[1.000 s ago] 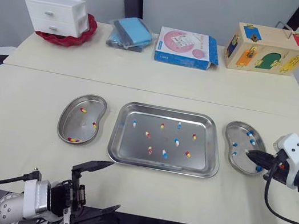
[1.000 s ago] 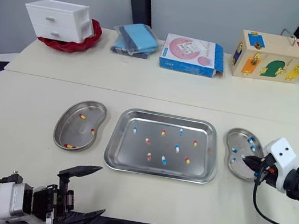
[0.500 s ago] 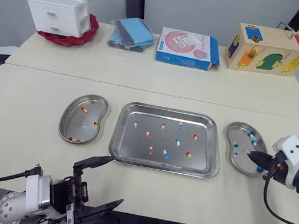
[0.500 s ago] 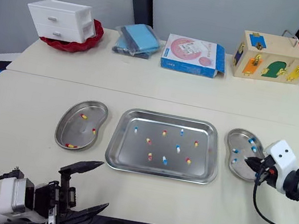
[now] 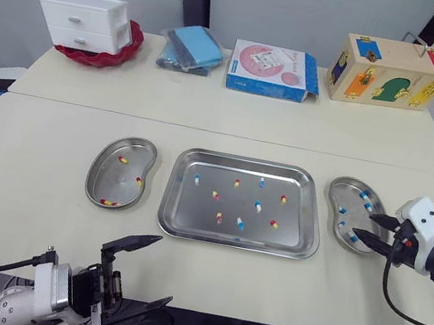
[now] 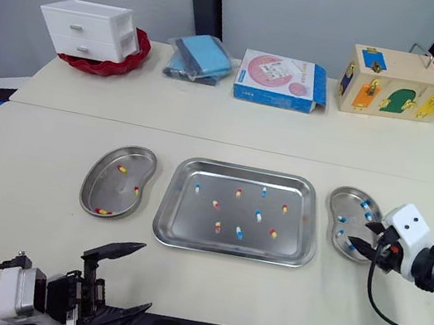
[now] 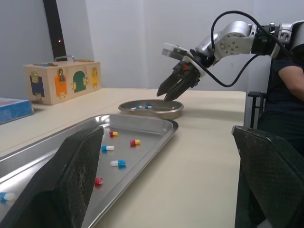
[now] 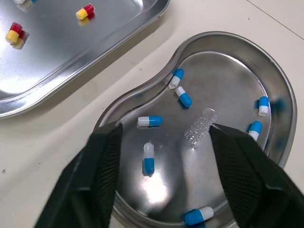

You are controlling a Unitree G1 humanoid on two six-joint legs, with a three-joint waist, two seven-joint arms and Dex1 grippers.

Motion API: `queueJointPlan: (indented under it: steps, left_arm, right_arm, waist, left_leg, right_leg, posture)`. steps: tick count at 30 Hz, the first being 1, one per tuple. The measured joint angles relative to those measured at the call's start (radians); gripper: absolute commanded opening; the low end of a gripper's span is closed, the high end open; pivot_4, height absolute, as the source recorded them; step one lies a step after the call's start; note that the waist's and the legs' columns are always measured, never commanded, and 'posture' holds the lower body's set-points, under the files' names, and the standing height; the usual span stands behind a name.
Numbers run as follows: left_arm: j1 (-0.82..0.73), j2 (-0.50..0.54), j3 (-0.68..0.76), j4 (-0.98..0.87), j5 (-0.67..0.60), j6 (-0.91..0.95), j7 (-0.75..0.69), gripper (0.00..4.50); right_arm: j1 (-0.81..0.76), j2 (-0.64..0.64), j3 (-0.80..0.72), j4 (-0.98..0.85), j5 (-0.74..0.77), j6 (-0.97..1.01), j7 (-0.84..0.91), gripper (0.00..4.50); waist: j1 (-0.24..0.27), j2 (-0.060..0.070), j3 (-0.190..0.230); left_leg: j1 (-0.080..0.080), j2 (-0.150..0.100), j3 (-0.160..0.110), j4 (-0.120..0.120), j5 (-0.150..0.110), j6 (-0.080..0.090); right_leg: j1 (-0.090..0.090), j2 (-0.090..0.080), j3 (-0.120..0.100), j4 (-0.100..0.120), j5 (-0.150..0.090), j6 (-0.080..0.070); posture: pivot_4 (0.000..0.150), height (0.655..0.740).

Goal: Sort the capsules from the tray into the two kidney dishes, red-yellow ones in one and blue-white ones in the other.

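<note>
Right gripper (image 5: pixel 371 228): you have its two black fingers spread apart with nothing between them, hanging just above the near part of the right-hand shiny steel kidney dish (image 5: pixel 338 192). That dish holds blue-white capsules (image 8: pixel 148 158). Seven can be counted in the right wrist view, all lying loose on the dish floor and none touching a finger. Left gripper (image 5: pixel 147 272): fingers set wide and empty, low at the near edge of the pale table (image 5: pixel 38 223), well apart from everything that lies on it. The rectangular steel tray (image 5: pixel 166 204) sits mid-table between the two dishes, near each but touching neither. Nine capsules lie scattered on its floor, apart from one another: four blue-white and five red-yellow capsules (image 5: pixel 273 222). The left-hand steel kidney dish (image 5: pixel 104 181) holds four more red-yellow ones, two towards its far end and two at its near end. Colours are unmixed in both dishes as far as you can see. Along the far table stand a white two-drawer box (image 5: pixel 82 21) set in a red bowl (image 5: pixel 127 50), a blue packet (image 5: pixel 191 47), a blue-and-pink carton (image 5: pixel 271 69) and a wooden latch box (image 5: pixel 392 73), all well apart from the tray.
</note>
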Motion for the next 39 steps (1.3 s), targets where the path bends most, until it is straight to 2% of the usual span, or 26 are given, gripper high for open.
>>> queueJointPlan:
  steps: [1,11,17,21,29,39]
  left_arm:
    - [0.0,0.0,0.0,0.0,0.0,-0.002,0.0,4.5]
    - [-0.005,0.002,0.017,-0.017,0.005,0.01,0.063,4.5]
    - [0.083,0.015,0.132,-0.077,0.001,0.097,0.216,4.5]
    - [0.136,0.033,0.216,-0.079,-0.004,0.127,0.254,4.5]
    - [0.189,0.03,0.281,-0.082,-0.004,0.143,0.265,4.5]
    - [0.194,0.017,0.281,-0.086,0.007,0.141,0.269,4.5]
  right_arm:
    - [0.0,0.0,0.0,0.0,0.0,-0.001,0.003,4.44]
    - [0.022,-0.009,-0.044,0.016,0.032,-0.035,0.057,4.44]
    - [0.153,-0.1,-0.219,0.082,0.105,-0.119,0.26,4.44]
    - [0.215,-0.161,-0.285,0.181,0.104,-0.167,0.358,4.44]
    - [0.205,-0.216,-0.266,0.402,0.027,-0.301,0.422,4.44]
    - [0.16,-0.247,-0.225,0.467,-0.008,-0.352,0.437,4.44]
  waist:
    - [0.0,0.0,0.0]
    - [0.001,0.0,0.0]
    - [0.008,0.0,0.0]
    - [0.008,-0.001,0.001]
    - [-0.004,0.0,0.0]
    - [-0.005,0.0,0.0]
  left_leg:
    - [0.0,0.0,0.0,0.0,0.0,0.0]
    - [0.0,0.0,0.0,0.0,0.0,0.0]
    - [0.003,0.0,0.0,0.0,0.0,0.001]
    - [0.009,0.0,0.001,0.0,0.0,0.001]
    - [0.009,0.0,0.005,0.0,-0.001,0.001]
    - [0.009,0.001,0.005,-0.001,-0.001,0.001]
  right_leg:
    - [0.0,0.0,0.0,0.0,0.0,0.0]
    - [0.001,0.0,0.0,0.0,0.0,0.0]
    - [0.005,0.0,0.0,-0.001,0.0,0.0]
    - [0.01,0.0,0.001,-0.004,0.0,0.0]
    - [0.011,0.0,0.004,-0.01,0.001,0.003]
    - [0.012,0.0,0.004,-0.011,0.001,0.003]
  posture:
    - [0.15,0.74]
    - [0.15,0.74]
    - [0.15,0.74]
    - [0.15,0.74]
    - [0.15,0.74]
    - [0.15,0.74]
